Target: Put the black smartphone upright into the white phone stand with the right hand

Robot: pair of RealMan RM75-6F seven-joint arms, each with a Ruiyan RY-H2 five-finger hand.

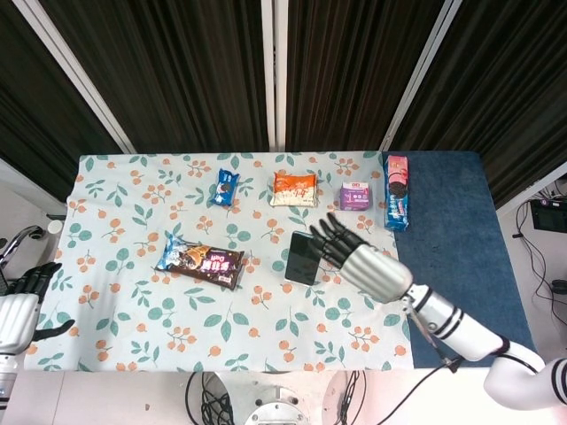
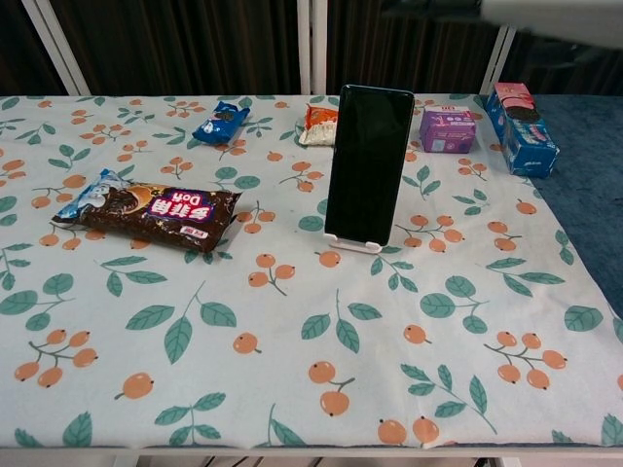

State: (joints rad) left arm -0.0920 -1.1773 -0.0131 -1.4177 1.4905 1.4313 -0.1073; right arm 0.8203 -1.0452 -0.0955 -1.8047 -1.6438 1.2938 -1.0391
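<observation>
The black smartphone [image 2: 367, 163] stands upright and leans back in the white phone stand [image 2: 354, 242] at the middle of the table, also seen as the smartphone [image 1: 302, 258] in the head view. My right hand [image 1: 359, 255] hovers just right of the phone, raised above the table, fingers spread and holding nothing. In the chest view only a grey blur of the right arm [image 2: 555, 8] crosses the top edge. My left hand [image 1: 21, 305] hangs off the table's left edge with fingers apart and nothing in it.
A chocolate snack pack [image 2: 153, 208] lies left of the stand. At the back sit a blue cookie pack [image 2: 221, 122], an orange snack bag [image 1: 293, 189], a purple box [image 2: 447, 130] and a tall cookie box [image 2: 524, 127]. A dark blue cloth [image 1: 452, 239] covers the right side.
</observation>
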